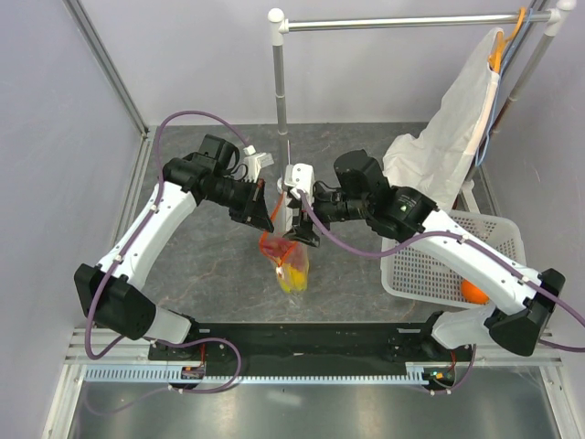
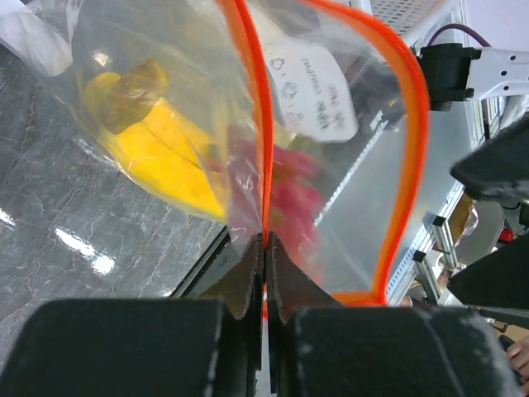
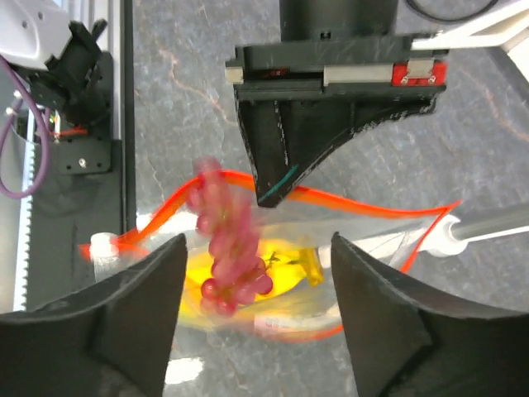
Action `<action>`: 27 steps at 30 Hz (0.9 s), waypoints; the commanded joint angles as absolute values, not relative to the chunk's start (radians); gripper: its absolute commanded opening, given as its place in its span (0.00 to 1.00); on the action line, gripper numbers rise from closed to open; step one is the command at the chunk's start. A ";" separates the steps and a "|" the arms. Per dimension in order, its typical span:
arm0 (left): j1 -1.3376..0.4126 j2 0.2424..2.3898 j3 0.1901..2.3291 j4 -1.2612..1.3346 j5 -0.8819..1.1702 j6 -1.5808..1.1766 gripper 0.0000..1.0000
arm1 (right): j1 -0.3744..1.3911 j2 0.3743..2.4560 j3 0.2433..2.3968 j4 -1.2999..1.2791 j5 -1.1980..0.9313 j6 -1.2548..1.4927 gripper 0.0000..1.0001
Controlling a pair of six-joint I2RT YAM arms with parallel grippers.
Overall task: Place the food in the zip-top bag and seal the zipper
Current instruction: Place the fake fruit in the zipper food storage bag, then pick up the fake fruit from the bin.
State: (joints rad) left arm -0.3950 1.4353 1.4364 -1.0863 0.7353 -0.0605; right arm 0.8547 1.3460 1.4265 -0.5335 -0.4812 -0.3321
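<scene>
- Done so far: the long yellow banana (image 2: 161,153) lies inside the small clear plastic zip-top bag (image 1: 291,261), which hangs above the grey surface (image 1: 210,265); the bunch of dark red grapes (image 3: 225,248) shows blurred at the bag's mouth, partly inside it, so I judge it to be dropping in
- Left to do: the round orange (image 1: 473,292) sits in the white mesh basket (image 1: 430,265), well apart from the bag; the small red fruit I cannot find; the thin red zipper strip (image 2: 263,124) gapes open, so sealing is not yet begun
- Left fingers (image 2: 244,273): pressed together, pinching the bag's rim at the zipper and holding the bag up
- Right fingers (image 3: 124,306): spread wide directly above the bag's mouth; they hold nothing
</scene>
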 commanded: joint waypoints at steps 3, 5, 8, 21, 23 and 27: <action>-0.400 1.416 1.474 -1.088 0.746 -0.037 0.02 | 0.854 1.275 1.502 -0.612 -0.367 -0.342 0.87; -0.399 1.414 1.473 -1.088 0.738 -0.032 0.02 | 0.853 1.231 1.502 -0.719 -0.325 -0.363 0.90; -0.399 1.414 1.473 -1.086 0.742 -0.029 0.02 | 0.841 1.178 1.468 -0.908 -0.218 -0.409 0.90; -0.400 1.445 1.467 -1.060 0.762 -0.032 0.02 | 0.337 1.138 1.009 -1.180 0.040 -0.656 0.85; -0.400 1.442 1.459 -1.058 0.762 -0.032 0.02 | 0.205 1.192 1.020 -1.183 0.017 -0.710 0.83; -0.400 1.431 1.437 -1.054 0.758 -0.023 0.02 | 0.055 1.193 0.983 -1.155 0.026 -0.837 0.83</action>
State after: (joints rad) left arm -0.3954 1.4464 1.4406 -1.0817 0.7376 -0.0601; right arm 0.1612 1.2194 1.0031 -1.1446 0.0090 -0.6815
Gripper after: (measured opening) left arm 0.027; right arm 0.833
